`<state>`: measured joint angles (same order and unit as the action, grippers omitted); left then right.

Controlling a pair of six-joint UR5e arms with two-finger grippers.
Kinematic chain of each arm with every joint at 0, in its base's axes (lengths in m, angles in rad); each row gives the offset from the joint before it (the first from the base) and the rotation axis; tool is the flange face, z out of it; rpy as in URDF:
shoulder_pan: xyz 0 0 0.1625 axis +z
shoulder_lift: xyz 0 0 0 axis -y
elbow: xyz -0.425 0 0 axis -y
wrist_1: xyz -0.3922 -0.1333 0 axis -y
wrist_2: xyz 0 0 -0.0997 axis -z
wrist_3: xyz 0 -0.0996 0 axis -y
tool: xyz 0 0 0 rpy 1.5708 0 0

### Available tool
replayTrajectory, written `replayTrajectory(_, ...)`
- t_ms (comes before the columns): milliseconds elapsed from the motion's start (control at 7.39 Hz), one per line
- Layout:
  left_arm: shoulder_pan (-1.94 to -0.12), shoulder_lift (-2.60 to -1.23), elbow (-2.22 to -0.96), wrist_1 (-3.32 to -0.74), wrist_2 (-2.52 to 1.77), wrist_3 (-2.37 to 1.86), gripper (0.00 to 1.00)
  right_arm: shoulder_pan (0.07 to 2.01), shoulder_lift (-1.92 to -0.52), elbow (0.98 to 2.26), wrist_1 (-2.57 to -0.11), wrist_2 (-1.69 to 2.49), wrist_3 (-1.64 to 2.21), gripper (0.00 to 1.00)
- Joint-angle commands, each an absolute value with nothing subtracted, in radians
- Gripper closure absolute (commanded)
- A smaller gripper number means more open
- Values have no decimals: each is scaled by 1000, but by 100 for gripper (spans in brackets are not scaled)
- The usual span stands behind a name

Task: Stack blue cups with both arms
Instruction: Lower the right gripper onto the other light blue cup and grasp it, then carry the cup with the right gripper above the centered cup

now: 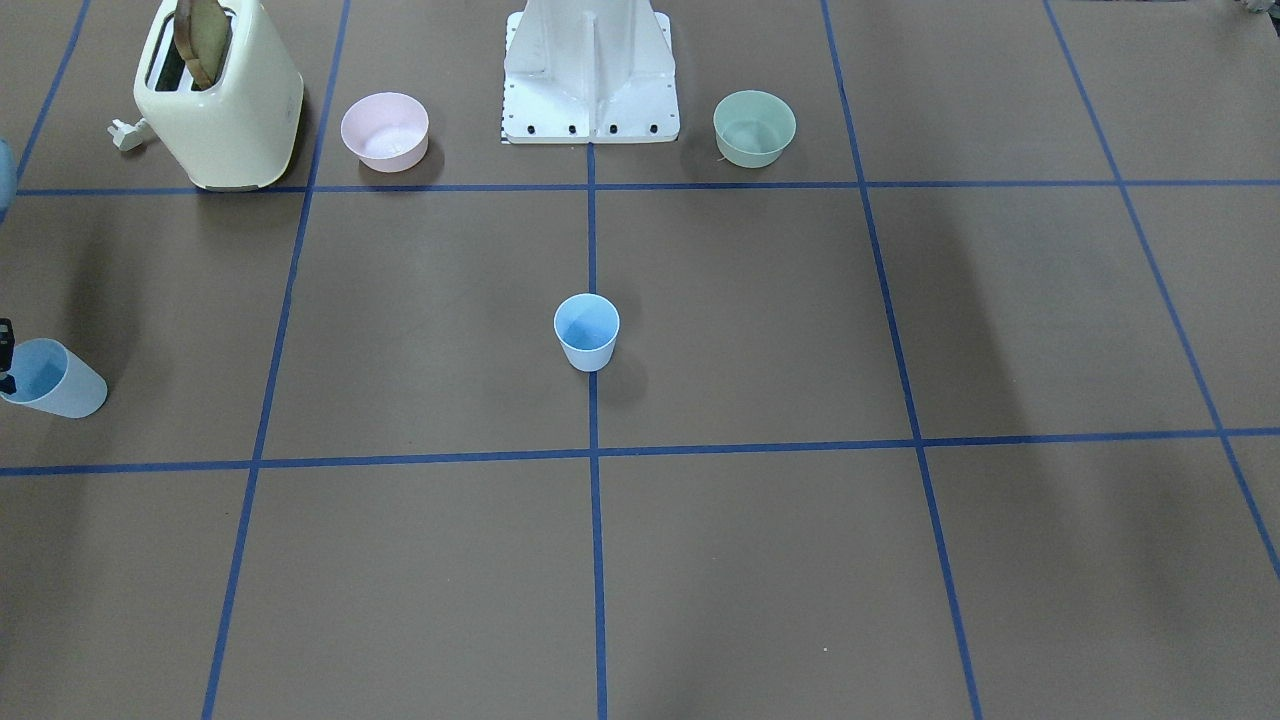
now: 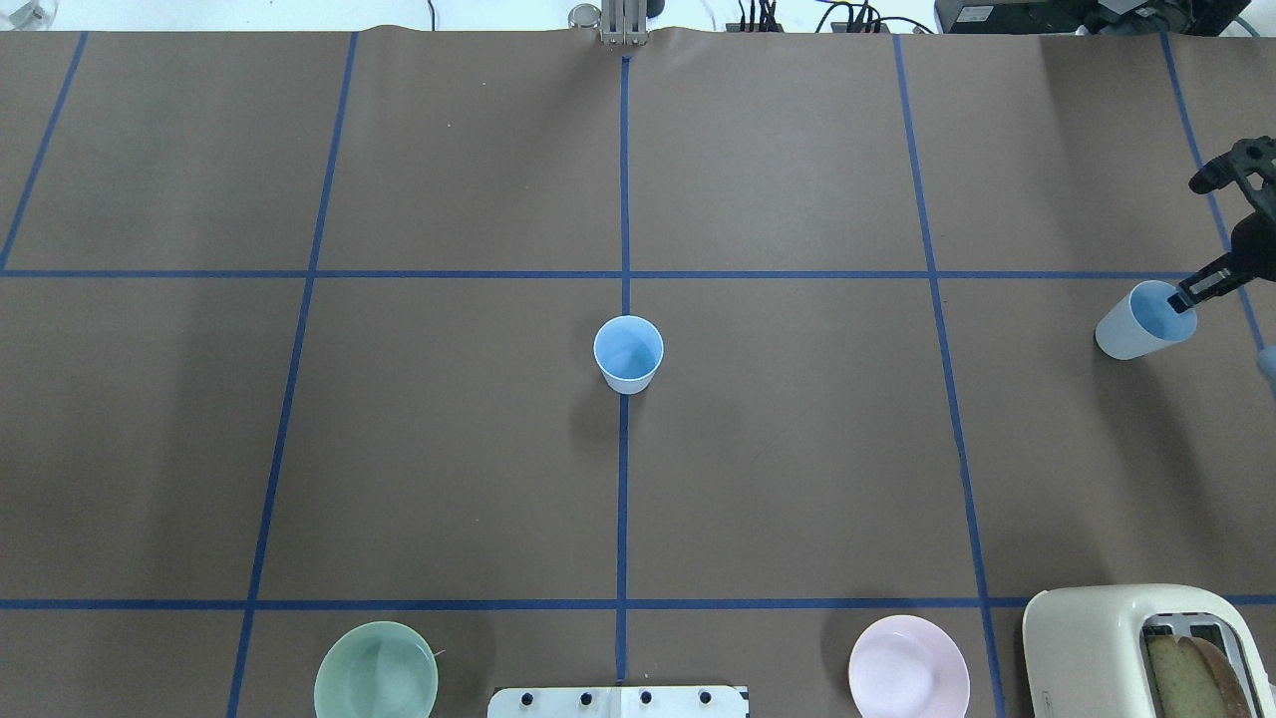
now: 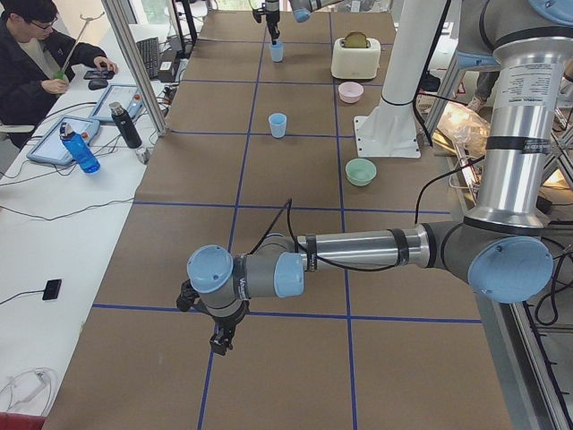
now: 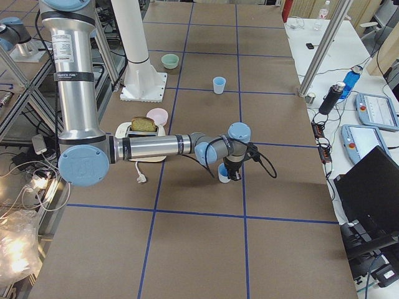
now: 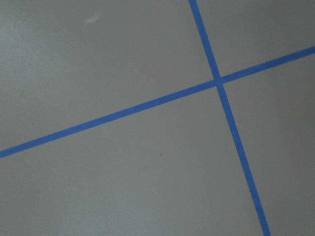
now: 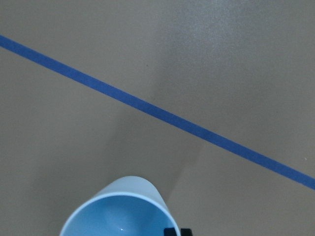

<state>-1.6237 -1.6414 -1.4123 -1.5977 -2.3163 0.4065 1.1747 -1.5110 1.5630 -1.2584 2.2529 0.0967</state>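
Observation:
One blue cup [image 1: 587, 330] stands upright on the middle tape line, also in the overhead view [image 2: 628, 354]. The other blue cup [image 2: 1141, 324] is at the table's right end, by the left edge of the front-facing view [image 1: 50, 380]. My right gripper [image 2: 1186, 297] comes down on its rim, with one finger inside the cup and the jaws closed on its wall. A black fingertip [image 6: 172, 231] sits at the cup's rim [image 6: 118, 214]. This cup still stands on the table. My left gripper [image 3: 219, 340] hangs low over the table's left end, and I cannot tell whether it is open or shut.
A cream toaster [image 1: 220, 100] with bread, a pink bowl [image 1: 385, 130] and a mint-green bowl [image 1: 754, 127] stand beside the white pedestal [image 1: 590, 80] at the robot's edge. An operator [image 3: 36, 54] sits at a side desk. The left wrist view shows only crossing tape lines [image 5: 219, 81].

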Motion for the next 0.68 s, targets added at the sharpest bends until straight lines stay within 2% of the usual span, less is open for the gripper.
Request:
replayTrajectory(0,-1624,-1614,-1416,-1632,-2316,405,2,1177,-1500,1632,-1273,2272,110,100)
replayTrajectory(271,-1624,-1608,-1422,-1632,-2316,321,2,1187,-1436,1678,-1278,2334,220,100)
replayTrajectory(541,-1623,-1525,-1520,-1672,-2324,160,2,1140,-1298,1796,-1380,2342,529,100)
